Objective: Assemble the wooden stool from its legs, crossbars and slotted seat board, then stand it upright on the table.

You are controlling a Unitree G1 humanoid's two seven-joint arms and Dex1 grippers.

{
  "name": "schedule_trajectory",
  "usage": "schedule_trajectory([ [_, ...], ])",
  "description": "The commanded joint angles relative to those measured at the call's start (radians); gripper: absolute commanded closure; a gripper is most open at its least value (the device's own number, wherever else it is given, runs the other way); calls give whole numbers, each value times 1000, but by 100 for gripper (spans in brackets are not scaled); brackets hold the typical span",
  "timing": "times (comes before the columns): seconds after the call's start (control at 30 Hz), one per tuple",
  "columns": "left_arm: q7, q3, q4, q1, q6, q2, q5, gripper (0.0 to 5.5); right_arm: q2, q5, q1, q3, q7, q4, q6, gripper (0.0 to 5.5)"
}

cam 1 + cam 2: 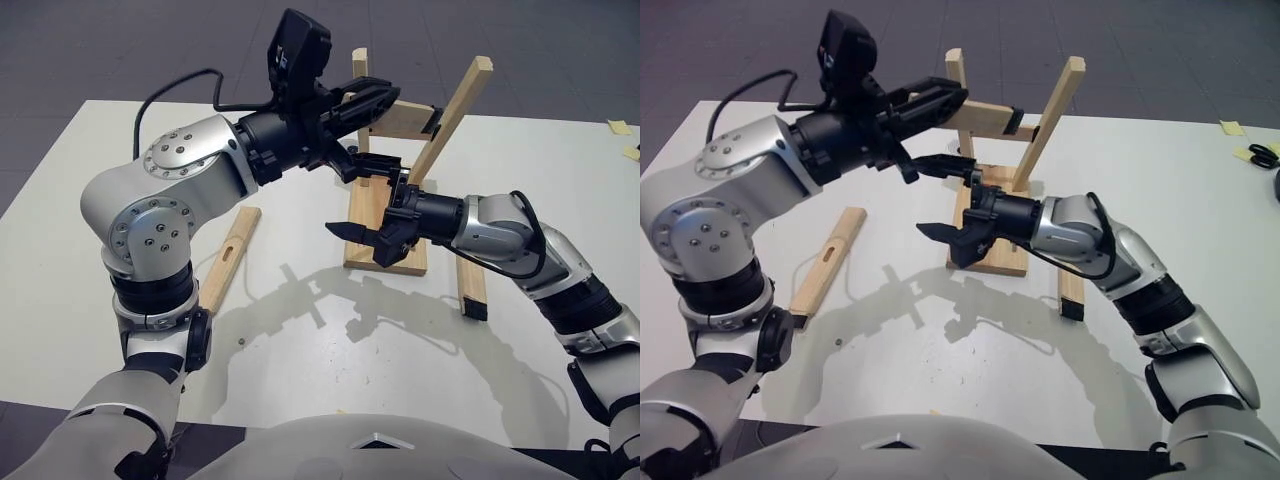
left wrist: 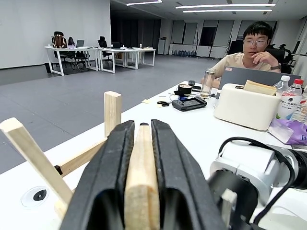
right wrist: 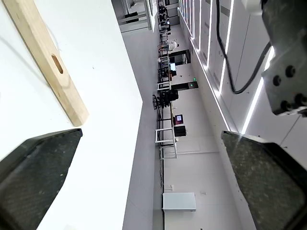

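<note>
The seat board (image 1: 385, 250) lies flat on the white table (image 1: 120, 180). Two legs rise from it: an upright one (image 1: 360, 62) and a tilted one (image 1: 455, 105). A crossbar (image 1: 408, 120) spans between them at the top. My left gripper (image 1: 378, 100) is shut on another, separate crossbar, and the bar (image 2: 141, 182) sits between its pads in the left wrist view. Just in front of the seat board, my right gripper (image 1: 352, 198) stands wide open and holds nothing. A loose slotted leg (image 1: 230, 258) lies on the table to the left.
Another wooden piece with a dark end (image 1: 472, 292) lies under my right forearm. A small screw (image 1: 243, 342) rests near the table's front. Yellow scraps (image 1: 620, 128) sit at the far right edge. The slotted leg (image 3: 45, 57) lies beyond the open right fingers.
</note>
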Motion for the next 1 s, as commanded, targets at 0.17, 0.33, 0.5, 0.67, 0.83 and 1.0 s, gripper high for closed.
schedule_trajectory([
  [0.17, 113, 91, 40, 26, -112, -16, 100, 508, -20, 70, 181, -145, 7, -68, -2, 10],
  [0.33, 92, 55, 21, 67, -102, 5, 96, 508, 45, 28, 151, -179, -16, -65, 47, 10],
  [0.5, 50, -8, -11, 88, -87, 22, 89, 508, 100, -39, 57, -193, -36, -9, 85, 10],
  [0.67, 47, -44, -39, 100, -84, 8, 84, 508, 122, -80, 38, -205, -50, 11, 114, 10],
  [0.83, 41, -49, -52, 109, -81, 13, 81, 508, 124, -99, 63, -215, -44, 20, 177, 36],
  [1.0, 39, -49, -54, 105, -87, 10, 86, 508, 125, -82, 93, -225, -26, 31, 254, 110],
])
